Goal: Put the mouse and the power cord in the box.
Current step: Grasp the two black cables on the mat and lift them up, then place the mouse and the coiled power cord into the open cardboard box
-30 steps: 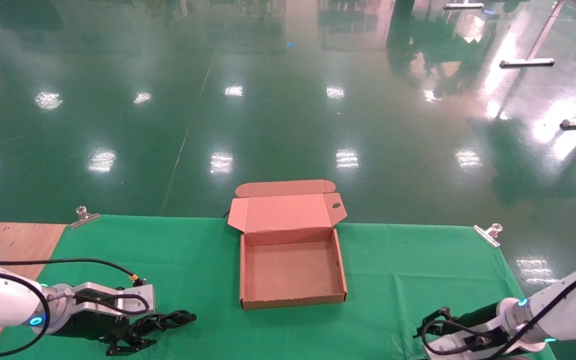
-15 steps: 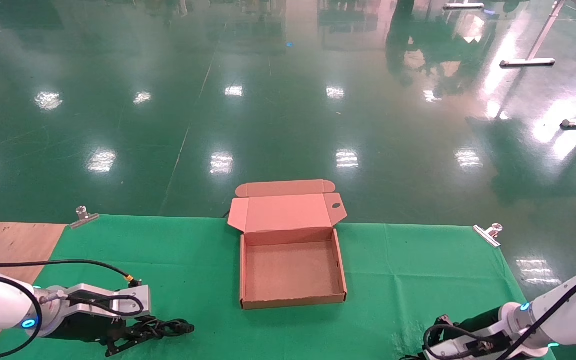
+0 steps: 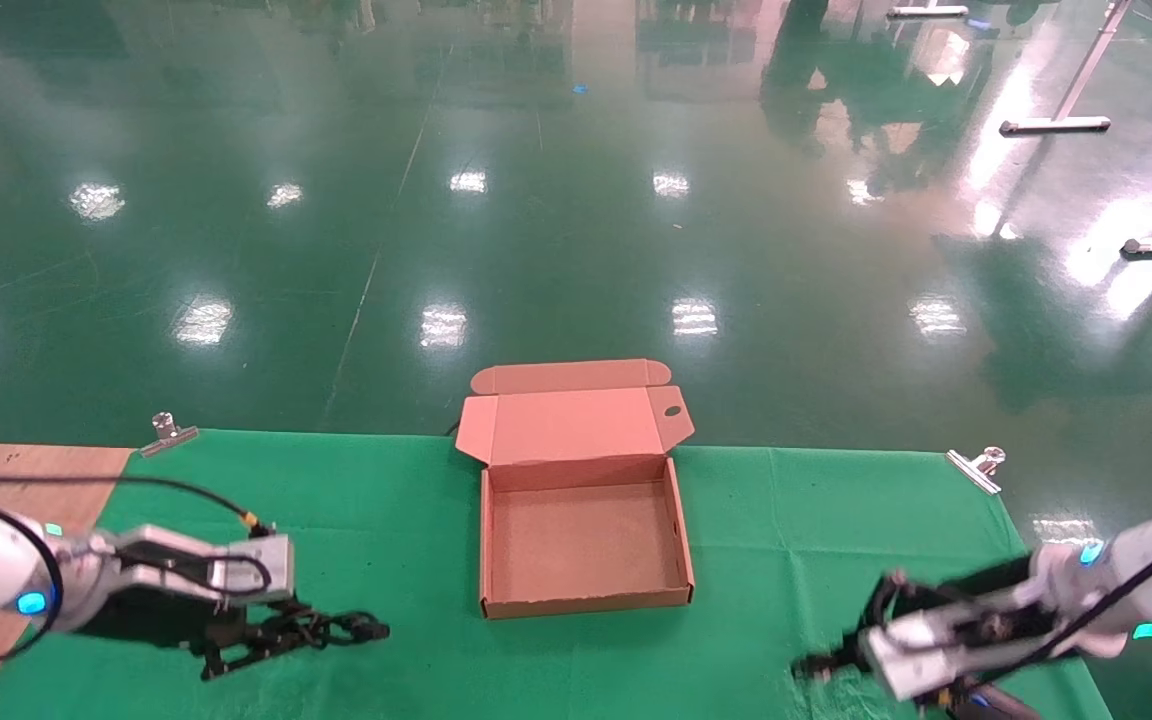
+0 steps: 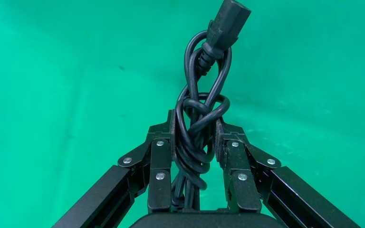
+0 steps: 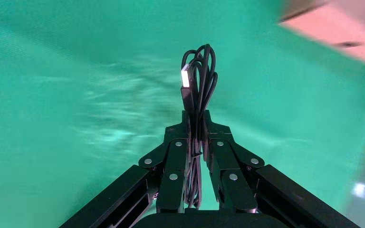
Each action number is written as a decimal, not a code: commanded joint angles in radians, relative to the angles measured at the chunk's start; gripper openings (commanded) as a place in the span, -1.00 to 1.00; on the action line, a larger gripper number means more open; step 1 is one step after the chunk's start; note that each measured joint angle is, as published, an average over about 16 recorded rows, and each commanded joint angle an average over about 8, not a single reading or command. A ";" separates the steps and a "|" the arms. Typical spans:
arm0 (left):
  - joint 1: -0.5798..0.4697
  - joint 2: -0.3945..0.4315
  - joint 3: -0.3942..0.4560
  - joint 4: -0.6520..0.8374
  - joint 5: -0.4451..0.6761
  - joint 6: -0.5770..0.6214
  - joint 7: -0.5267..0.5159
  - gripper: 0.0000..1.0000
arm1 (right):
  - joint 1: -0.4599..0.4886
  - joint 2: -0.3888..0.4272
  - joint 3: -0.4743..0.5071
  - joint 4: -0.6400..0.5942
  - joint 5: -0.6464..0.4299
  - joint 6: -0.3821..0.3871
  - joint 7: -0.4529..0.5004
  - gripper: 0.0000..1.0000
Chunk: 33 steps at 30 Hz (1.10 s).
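The brown cardboard box [image 3: 586, 603] lies open and empty at the middle of the green cloth, with its lid folded back. My left gripper [image 3: 246, 650] is at the cloth's near left, shut on the power cord [image 3: 331, 630]. In the left wrist view the thick looped bundle [image 4: 200, 118] is pinched between the fingers [image 4: 158, 161], plug end pointing away. My right gripper [image 3: 826, 668] is at the near right, shut on the mouse's coiled thin cable [image 5: 198, 80] with its USB plug. The mouse's oval body is hidden from me.
A green cloth [image 3: 786, 540] covers the table, held by metal clips at the far left [image 3: 168, 432] and far right [image 3: 976, 468]. Bare wood [image 3: 16, 475] shows at the left. Beyond the table is a glossy green floor. The blurred box [image 5: 342, 28] shows in the right wrist view.
My right gripper has risen from the near edge and swung inward with the mouse's cable in it. The left gripper has lifted slightly with the power cord.
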 commanded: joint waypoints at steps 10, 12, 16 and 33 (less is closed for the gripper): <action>-0.161 0.032 0.006 -0.078 0.009 0.118 -0.043 -1.00 | 0.109 0.090 0.060 0.196 0.089 -0.140 0.113 -1.00; -0.190 0.048 0.008 -0.100 0.012 0.133 -0.065 -1.00 | 0.123 0.099 0.071 0.242 0.104 -0.155 0.153 -1.00; -0.241 0.086 0.015 -0.152 0.023 0.143 -0.116 -1.00 | 0.151 0.091 0.088 0.319 0.121 -0.150 0.237 -1.00; -0.256 0.196 0.014 -0.244 0.025 0.065 -0.159 -1.00 | 0.231 -0.138 0.056 0.248 0.053 0.004 0.320 -1.00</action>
